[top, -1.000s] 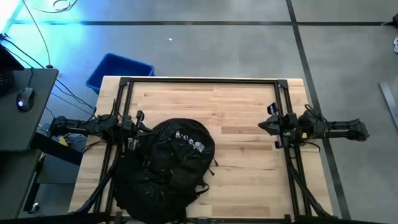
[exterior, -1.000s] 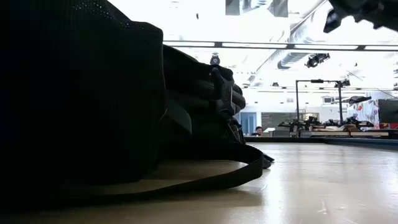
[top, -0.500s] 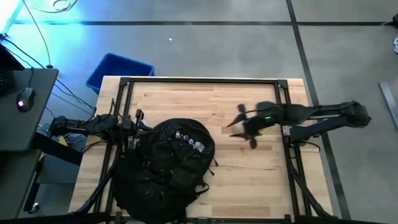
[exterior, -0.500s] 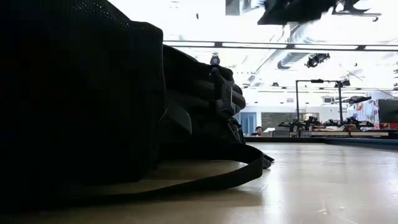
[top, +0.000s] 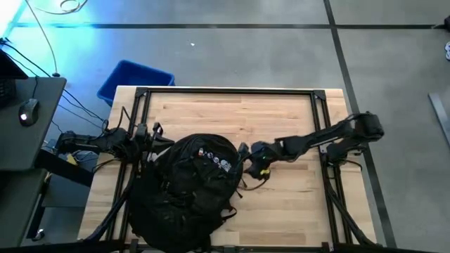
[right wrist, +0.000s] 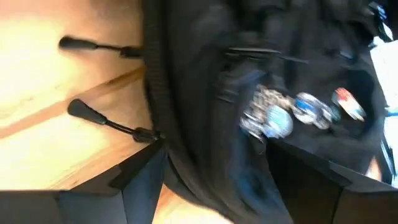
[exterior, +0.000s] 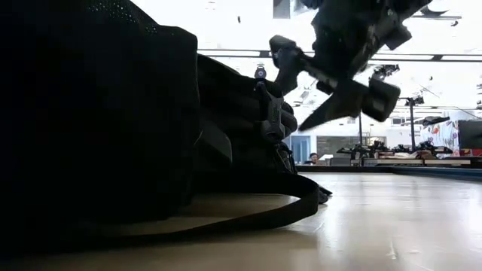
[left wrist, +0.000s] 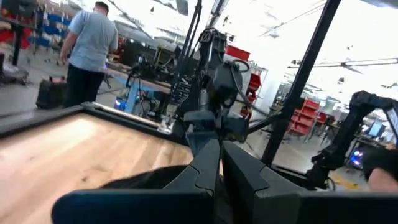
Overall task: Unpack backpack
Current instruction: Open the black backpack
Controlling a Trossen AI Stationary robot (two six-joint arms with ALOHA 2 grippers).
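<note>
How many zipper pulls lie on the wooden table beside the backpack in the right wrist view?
2: one zipper pull farther from the right gripper, another nearer it, both on the table beside the backpack. More may be hidden.

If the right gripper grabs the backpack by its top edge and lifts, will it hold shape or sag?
The backpack is soft fabric, slumped in folds, so it will probably sag. Its bulk suggests contents inside, so likely heavy. Loose straps trail on the table and may drag.
</note>
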